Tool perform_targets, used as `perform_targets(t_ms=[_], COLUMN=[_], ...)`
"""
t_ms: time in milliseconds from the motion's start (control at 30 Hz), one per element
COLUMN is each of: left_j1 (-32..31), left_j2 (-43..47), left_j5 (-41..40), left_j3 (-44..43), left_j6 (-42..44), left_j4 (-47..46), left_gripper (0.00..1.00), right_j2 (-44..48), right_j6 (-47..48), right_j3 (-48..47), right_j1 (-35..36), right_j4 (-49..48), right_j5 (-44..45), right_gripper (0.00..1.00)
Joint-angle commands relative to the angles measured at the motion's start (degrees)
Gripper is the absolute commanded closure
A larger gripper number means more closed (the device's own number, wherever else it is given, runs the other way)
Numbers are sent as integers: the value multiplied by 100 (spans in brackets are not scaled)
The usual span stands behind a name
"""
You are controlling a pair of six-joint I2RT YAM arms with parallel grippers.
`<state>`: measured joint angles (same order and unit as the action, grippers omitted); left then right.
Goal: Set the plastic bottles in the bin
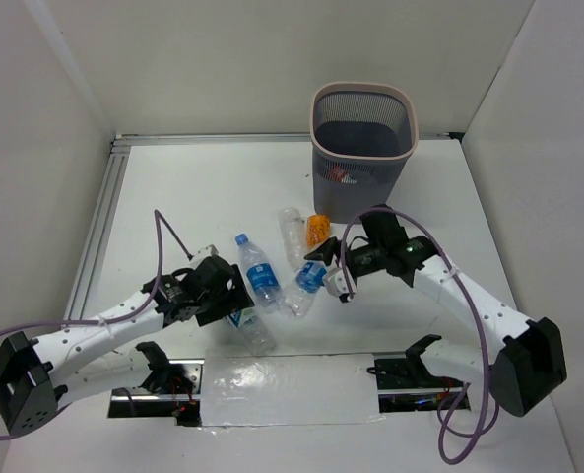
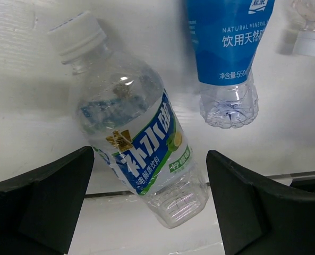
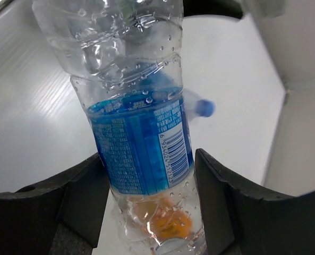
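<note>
Grasp: right gripper clamped on blue-labelled bottle; left gripper agape; we judge lift to bin next.

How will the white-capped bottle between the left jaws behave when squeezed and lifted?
The white-capped bottle looks empty, so probably very light. Its thin clear wall will likely dent under the jaws of the left gripper, though the cap being on may stiffen it. Lying on its side on the table, it could roll if nudged.
</note>
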<state>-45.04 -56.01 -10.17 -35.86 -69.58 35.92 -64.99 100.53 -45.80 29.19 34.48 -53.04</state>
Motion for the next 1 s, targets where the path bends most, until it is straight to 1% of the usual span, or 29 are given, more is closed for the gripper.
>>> perform_targets(t_ms=[0,33,67,100,133,167,200,233,267,300,333,367,433,467,500,533,600,667,733,833,867,900,967], left_j1=[-172,-172,-224,-225,-225,-295,-295,-295,-295,-347,-348,-348,-348,-348,-348,-348,-401,-401,-401,-401,-401,-401,-401], left_j2=[-86,-147,-147,-147,-147,-95,1,89,90,142,143,143,143,143,143,143,143,195,196,248,248,196,117], left_j5=[-257,-257,-257,-257,-309,-310,-310,-371,-371,-371,-371,-423,-485,-485,-555,-608,-669,-670,-732,-732,-732,-732,-732], left_j3=[113,114,114,114,114,175,175,228,228,228,228,280,281,351,351,403,466,606,676,747,808,808,808], left_j6=[-196,-196,-196,-196,-196,-196,-196,-196,-196,-196,-196,-196,-144,-143,-143,-82,-20,50,111,269,348,349,463], left_j4=[-384,-384,-445,-446,-446,-446,-446,-446,-446,-446,-446,-446,-446,-515,-612,-674,-892,-1034,-1262,-1623,-1684,-1737,-1869], left_gripper=[0,0,0,0,0,0,0,0,0,0,0,0,0,0,0,0,0,0,0,0,0,0,0], right_j2=[206,258,259,259,189,15,-92,-328,-460,-592,-863,-988,-1243,-1488,-1594,-1674,-1797,-1876,-2017,-2254,-2307,-2360,-2422], right_j6=[-2065,-2429,-2824,-3777,-4178,-4495,-4951,-5234,-5506,-5892,-6018,-6115,-6501,-6607,-6817,-6949,-7187,-7468,-7696,-7925,-8065,-8128,-8250], right_j3=[-490,-691,-798,-912,-1052,-1437,-1675,-2174,-2448,-2730,-3254,-3495,-3943,-4372,-4533,-4621,-4622,-4753,-4754,-4877,-4877,-4877,-4816], right_j1=[261,332,394,525,579,579,657,719,720,720,720,720,545,457,352,90,-175,-492,-764,-1072,-1273,-1371,-1617], right_j4=[-1239,-1494,-2115,-2469,-2768,-3180,-3323,-3656,-3659,-3876,-3957,-4080,-4151,-4151,-4064,-4063,-4116,-4029,-3756,-3387,-3308,-3255,-3255], right_j5=[-620,-620,-525,-402,-261,-8,125,527,757,986,1223,1695,2216,2628,2788,2920,3210,3290,3291,3230,3177,3046,2974], right_gripper=[67,67,67,67,67,67,67,67,67,67,67,67,67,67,67,66,65,65,62,47,42,33,26])
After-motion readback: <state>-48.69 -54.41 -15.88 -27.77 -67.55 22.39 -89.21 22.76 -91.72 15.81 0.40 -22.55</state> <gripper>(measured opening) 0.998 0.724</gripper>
